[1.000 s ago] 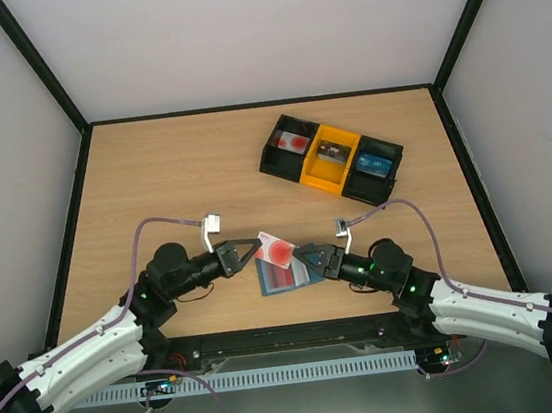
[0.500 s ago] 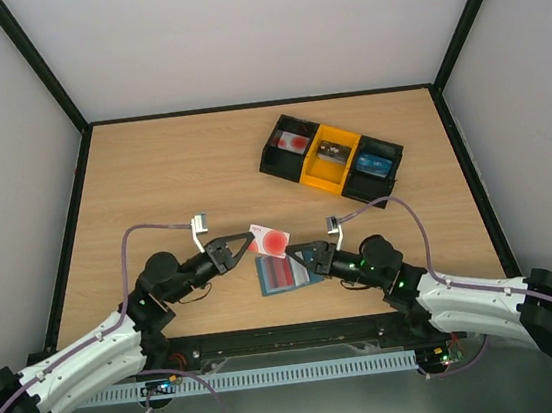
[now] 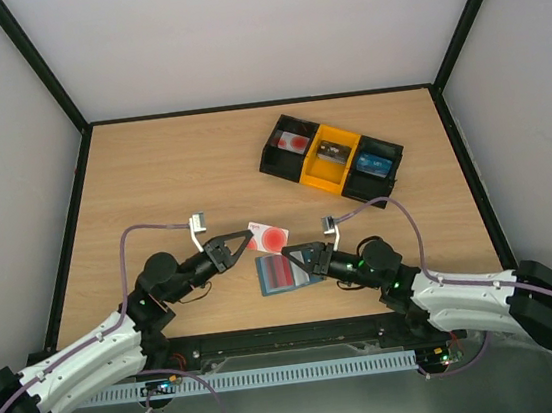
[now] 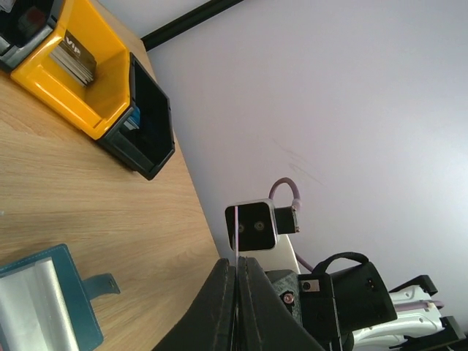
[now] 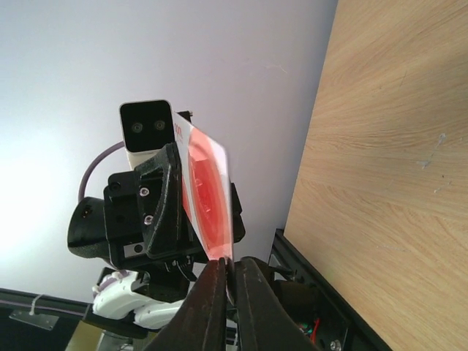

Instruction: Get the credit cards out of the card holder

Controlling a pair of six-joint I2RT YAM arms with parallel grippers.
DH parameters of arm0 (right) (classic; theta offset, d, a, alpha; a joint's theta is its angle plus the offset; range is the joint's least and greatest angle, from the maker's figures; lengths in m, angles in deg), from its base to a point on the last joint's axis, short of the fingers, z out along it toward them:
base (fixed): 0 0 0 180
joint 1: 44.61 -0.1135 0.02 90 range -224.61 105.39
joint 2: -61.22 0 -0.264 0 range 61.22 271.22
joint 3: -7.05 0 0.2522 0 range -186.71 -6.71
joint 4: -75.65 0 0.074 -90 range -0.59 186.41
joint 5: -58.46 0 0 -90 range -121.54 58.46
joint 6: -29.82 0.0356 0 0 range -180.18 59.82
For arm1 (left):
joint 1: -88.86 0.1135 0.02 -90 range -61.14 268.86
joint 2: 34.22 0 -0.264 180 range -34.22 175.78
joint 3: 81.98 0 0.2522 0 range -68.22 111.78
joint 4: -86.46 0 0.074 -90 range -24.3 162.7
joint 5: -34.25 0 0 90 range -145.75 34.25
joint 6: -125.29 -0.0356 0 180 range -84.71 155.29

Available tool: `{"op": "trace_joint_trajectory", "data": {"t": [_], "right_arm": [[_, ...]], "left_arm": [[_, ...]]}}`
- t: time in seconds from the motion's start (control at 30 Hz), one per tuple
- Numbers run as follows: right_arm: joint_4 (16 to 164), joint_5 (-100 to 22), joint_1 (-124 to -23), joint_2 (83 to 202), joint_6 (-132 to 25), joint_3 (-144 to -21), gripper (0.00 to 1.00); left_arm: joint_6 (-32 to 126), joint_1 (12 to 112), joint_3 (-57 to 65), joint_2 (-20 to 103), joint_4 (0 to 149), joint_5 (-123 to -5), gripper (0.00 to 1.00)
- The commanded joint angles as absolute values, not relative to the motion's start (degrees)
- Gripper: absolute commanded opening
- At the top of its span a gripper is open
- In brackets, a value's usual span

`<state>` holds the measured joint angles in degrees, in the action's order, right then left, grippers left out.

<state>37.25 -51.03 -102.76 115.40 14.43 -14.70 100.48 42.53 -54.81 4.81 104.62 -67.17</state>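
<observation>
Fig. Even, diffuse light falls from overhead. The pale walls (image 3: 254,28) read bright, with a hot spot in the wrist views. The desk (image 3: 171,169) shows crisp wood grain, and only short, soft shadows hug the tray (image 3: 322,183). The overhead view bends slightly at its borders, so the frame posts (image 3: 37,65) splay outward. In the right wrist view the white card (image 5: 208,197) is smeared and soft at close range. The fingers (image 5: 201,314) of the right gripper (image 5: 229,262) are dark and unfocused, and the wall behind washes out near white. The left wrist view is sharp on the tray and softer on the left gripper (image 4: 237,259).
</observation>
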Motion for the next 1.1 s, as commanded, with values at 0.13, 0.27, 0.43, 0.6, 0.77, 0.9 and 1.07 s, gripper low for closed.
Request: {"op": "trace_joint_trajectory", "data": {"t": [0.13,0.27,0.43,0.6,0.77,0.9,1.07], "right_arm": [[31.1,-49.8,-103.5,116.4,15.2,-15.5,0.02],[33.9,-48.7,-103.5,115.2,13.6,-15.9,0.02],[42.1,-47.2,-103.4,112.6,10.4,-17.9,0.02],[52.5,-45.8,-100.4,108.2,7.2,-20.0,0.02],[61.1,-45.2,-96.5,105.4,3.3,-23.8,0.02],[67.3,-45.1,-92.8,106.8,0.0,-28.3,0.02],[69.3,-49.1,-86.2,112.5,-2.8,-32.9,0.02]], "left_arm": [[100.5,42.9,-55.5,3.6,106.3,-66.0,0.03],[99.8,42.8,-55.0,2.5,104.0,-65.2,0.24],[98.3,42.9,-54.0,0.5,99.2,-64.3,0.66],[95.4,42.9,-51.7,-1.8,90.7,-63.1,0.95],[92.3,42.9,-50.2,-3.1,84.7,-61.9,1.0],[89.1,42.9,-48.9,-3.1,79.4,-60.3,1.0],[87.0,42.9,-47.4,-2.8,74.8,-59.4,1.0]]}}
